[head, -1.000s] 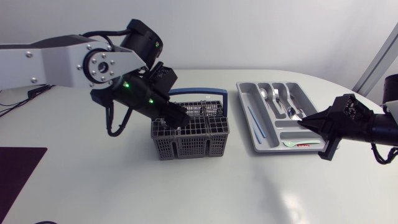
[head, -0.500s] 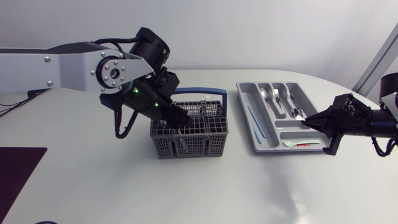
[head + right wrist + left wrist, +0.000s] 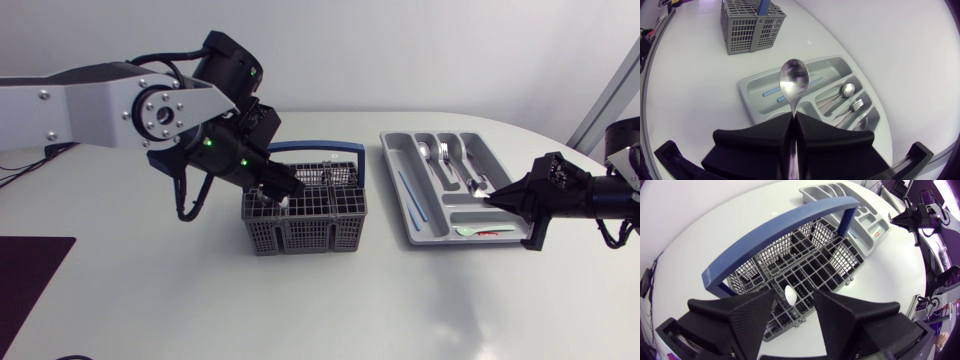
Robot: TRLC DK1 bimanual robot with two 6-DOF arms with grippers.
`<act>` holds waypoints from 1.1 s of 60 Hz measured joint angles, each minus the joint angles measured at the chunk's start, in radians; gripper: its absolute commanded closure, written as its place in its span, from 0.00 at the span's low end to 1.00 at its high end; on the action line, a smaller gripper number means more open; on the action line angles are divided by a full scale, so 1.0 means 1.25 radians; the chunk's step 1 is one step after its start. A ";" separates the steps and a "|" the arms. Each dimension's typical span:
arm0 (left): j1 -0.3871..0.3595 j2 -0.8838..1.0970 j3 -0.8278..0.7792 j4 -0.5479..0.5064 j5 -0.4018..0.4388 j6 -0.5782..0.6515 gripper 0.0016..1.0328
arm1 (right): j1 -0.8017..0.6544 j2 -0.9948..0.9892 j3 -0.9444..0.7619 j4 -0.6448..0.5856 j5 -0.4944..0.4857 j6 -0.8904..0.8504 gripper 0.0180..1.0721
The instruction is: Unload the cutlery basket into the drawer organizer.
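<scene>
— A kitchen, with that cutlery about?
— No, a robotics lab. A plain white worktop (image 3: 300, 310), a left arm (image 3: 100, 100) and a right arm (image 3: 612, 195) at its sides, and a cutlery basket (image 3: 305, 232) and drawer organizer (image 3: 391, 152) laid out as test props.

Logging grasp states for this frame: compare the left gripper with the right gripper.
The left gripper is open with its fingers apart, while the right gripper is shut on a metal spoon. The left gripper hangs over the cutlery basket; the right gripper is at the side of the drawer organizer. The left gripper holds nothing, while the right gripper's spoon sticks out bowl first. Both are matte black with wedge-shaped fingers.
</scene>
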 measured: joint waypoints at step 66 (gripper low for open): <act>-0.014 0.048 -0.009 0.025 0.000 -0.032 0.91 | 0.007 0.262 0.062 0.135 0.187 -0.272 0.93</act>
